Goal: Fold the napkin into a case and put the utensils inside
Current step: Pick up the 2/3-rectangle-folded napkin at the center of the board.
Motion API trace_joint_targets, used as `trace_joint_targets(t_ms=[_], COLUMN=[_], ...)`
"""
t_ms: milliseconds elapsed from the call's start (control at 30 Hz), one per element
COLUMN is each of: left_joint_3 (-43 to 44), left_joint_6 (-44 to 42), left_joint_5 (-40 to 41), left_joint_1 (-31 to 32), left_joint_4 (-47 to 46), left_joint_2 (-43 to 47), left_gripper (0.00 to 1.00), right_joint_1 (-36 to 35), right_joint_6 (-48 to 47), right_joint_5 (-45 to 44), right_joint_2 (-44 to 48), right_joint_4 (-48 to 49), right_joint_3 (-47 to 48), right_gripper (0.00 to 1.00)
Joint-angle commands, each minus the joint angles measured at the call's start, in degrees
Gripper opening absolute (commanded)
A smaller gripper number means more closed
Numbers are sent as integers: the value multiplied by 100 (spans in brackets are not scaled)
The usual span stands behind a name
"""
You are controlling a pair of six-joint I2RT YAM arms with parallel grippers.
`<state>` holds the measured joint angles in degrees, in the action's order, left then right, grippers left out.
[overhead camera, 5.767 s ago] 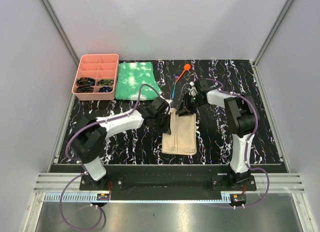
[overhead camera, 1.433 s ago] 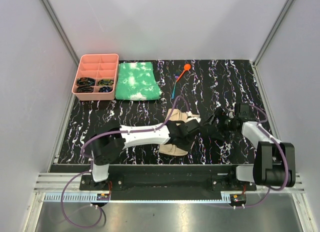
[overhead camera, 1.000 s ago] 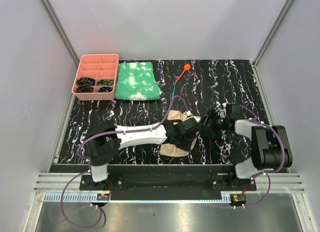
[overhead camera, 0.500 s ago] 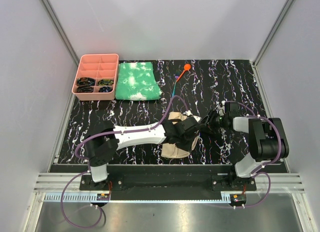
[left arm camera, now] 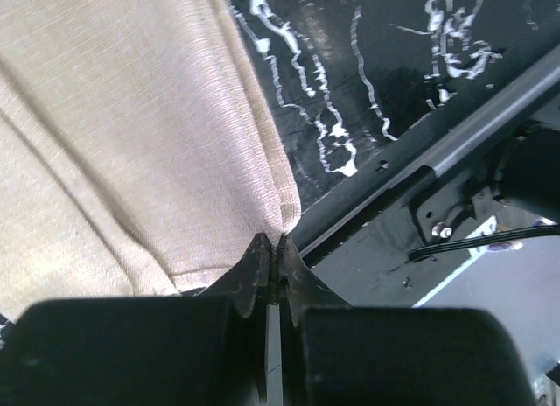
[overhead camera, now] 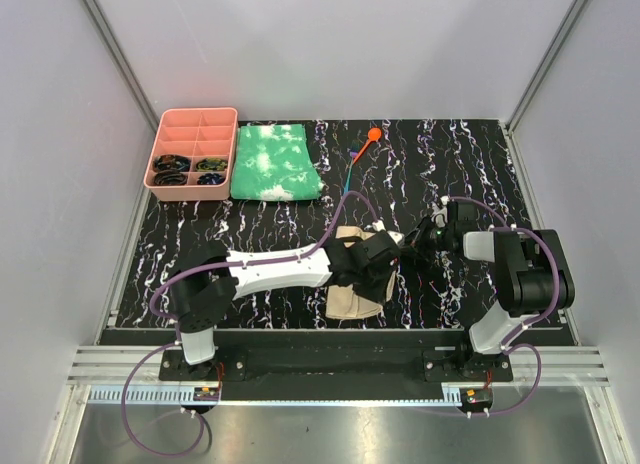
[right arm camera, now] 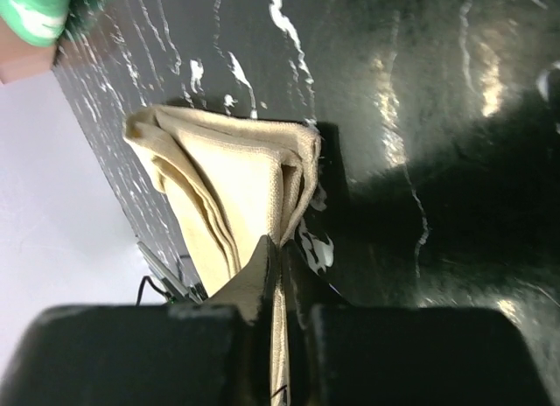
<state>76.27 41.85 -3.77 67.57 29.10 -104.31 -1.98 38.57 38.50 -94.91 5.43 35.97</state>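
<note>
**Napkin, tan, folded: gripped at two points**

Napkin [overhead camera: 348,302]: lies bunched on the desk [overhead camera: 450,164], layers stacked in folds.
Left fingers [left arm camera: 271,259]: closed tight on the napkin's hemmed corner.
Right fingers [right arm camera: 278,248]: pinched together on a folded edge at its right side.
Orange spoon [overhead camera: 373,135] and blue utensil [overhead camera: 346,184]: on the desk beyond the napkin, apart from it.
Green cloth [overhead camera: 273,162] and pink tray [overhead camera: 192,152]: beyond the napkin, to its left.

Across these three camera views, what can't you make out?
Top view: white left arm covers much of the tan cloth napkin, hiding folds.
Top view: dark items in the pink compartment tray are too small to identify.
Wrist views: orange round-headed spoon and slim blue utensil lie outside both frames.
Left wrist view: frame edges cut off the napkin.
</note>
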Motion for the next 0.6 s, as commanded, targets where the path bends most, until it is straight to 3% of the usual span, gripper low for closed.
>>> trace_joint_targets(t_ms=[0, 67, 167, 233, 333, 433, 567], left_joint_3=[177, 213, -155, -463, -648, -754, -622], left_joint_6=[-115, -98, -27, -10, -1, -71, -141], left_joint_5=[-747, -862, -792, -783, -730, -477, -370], left_joint_1=[-7, -77, -428, -865, -1507, -1974, -2292], left_joint_4=[-501, -458, -607, -686, -774, -1055, -1310], left_joint_2=[-45, 24, 516, 884, 1036, 791, 211], left_gripper=[19, 47, 58, 58, 46, 24, 12], right_joint_1=[-57, -57, -57, -57, -57, -57, -119], right_joint_6=[-42, -138, -244, -349, -490, -526, -517], right_joint_5=[-132, -141, -159, -194, -264, -308, -369], right_joint_2=[140, 87, 122, 201, 341, 412, 439], right_joint_4=[704, 705, 609, 512, 301, 116, -59], right_joint_3=[-72, -37, -28, -19, 7, 60, 156], right_gripper=[0, 0, 0, 0, 0, 0, 0])
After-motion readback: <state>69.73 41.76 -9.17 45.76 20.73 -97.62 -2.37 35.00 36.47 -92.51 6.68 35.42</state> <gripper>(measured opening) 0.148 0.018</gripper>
